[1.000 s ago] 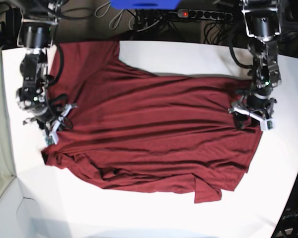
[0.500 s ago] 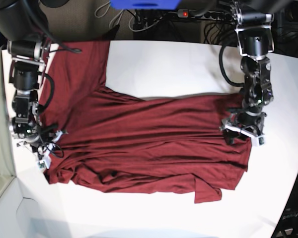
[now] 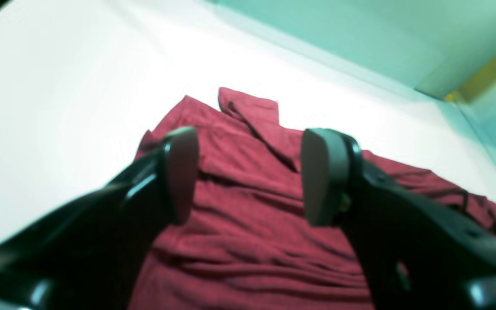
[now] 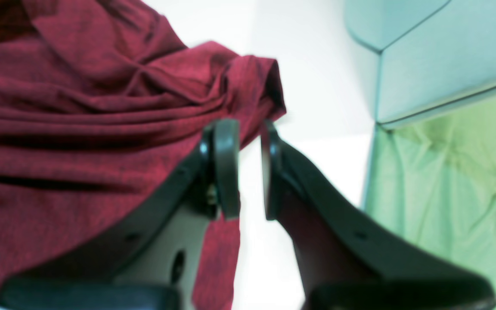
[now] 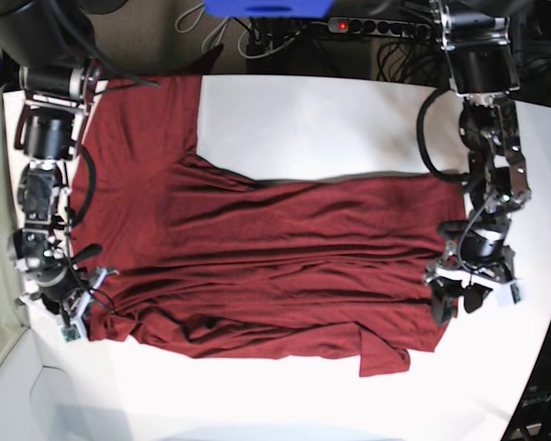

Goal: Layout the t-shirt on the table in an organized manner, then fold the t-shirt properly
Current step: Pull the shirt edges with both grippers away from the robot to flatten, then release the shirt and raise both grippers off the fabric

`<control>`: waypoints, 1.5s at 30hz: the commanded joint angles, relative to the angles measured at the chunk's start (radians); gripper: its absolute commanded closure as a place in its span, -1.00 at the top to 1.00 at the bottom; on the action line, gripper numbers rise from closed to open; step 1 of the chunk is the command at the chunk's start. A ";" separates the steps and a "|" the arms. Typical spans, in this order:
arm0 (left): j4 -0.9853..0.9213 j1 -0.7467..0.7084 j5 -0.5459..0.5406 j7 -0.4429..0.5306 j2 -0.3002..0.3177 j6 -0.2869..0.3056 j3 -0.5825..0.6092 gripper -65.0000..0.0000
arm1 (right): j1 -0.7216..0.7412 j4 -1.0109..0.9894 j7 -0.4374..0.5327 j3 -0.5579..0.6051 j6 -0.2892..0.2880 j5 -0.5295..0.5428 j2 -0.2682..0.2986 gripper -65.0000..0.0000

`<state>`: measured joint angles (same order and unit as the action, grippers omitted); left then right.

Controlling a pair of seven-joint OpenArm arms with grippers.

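The maroon t-shirt (image 5: 275,266) lies spread and wrinkly across the white table (image 5: 331,129), with one sleeve at the back left and a folded flap at the front. In the base view my left gripper (image 5: 466,296) hovers over the shirt's right edge. The left wrist view shows the left gripper (image 3: 248,172) open, with only the t-shirt (image 3: 248,249) below it. My right gripper (image 5: 81,314) is at the shirt's front left corner. Its jaws (image 4: 250,172) stand a narrow gap apart with bare table (image 4: 317,86) showing between them and the t-shirt (image 4: 80,129) beside the left finger.
A power strip (image 5: 376,28) with cables and a blue object (image 5: 266,7) sit behind the table's back edge. The table's right edge curves in near the left arm. Green cloth (image 4: 446,193) hangs past the table's left edge.
Both grippers have moved toward the table's front edge. The shirt was drawn toward the front edge at its back part and left corner; its body lies flatter.
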<state>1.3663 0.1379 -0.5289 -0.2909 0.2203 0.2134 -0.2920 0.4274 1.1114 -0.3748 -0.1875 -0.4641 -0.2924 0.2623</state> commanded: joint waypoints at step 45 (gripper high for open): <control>-0.627 0.492 0.186 0.249 -0.026 -0.002 0.374 0.14 | -0.195 0.342 -0.105 -0.125 0.009 0.003 -0.051 -0.75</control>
<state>0.7185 0.5838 -0.3363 -0.0780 0.1852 0.2050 0.0872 0.2066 1.4376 -0.5053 -0.3126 -0.4603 -0.2977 0.1986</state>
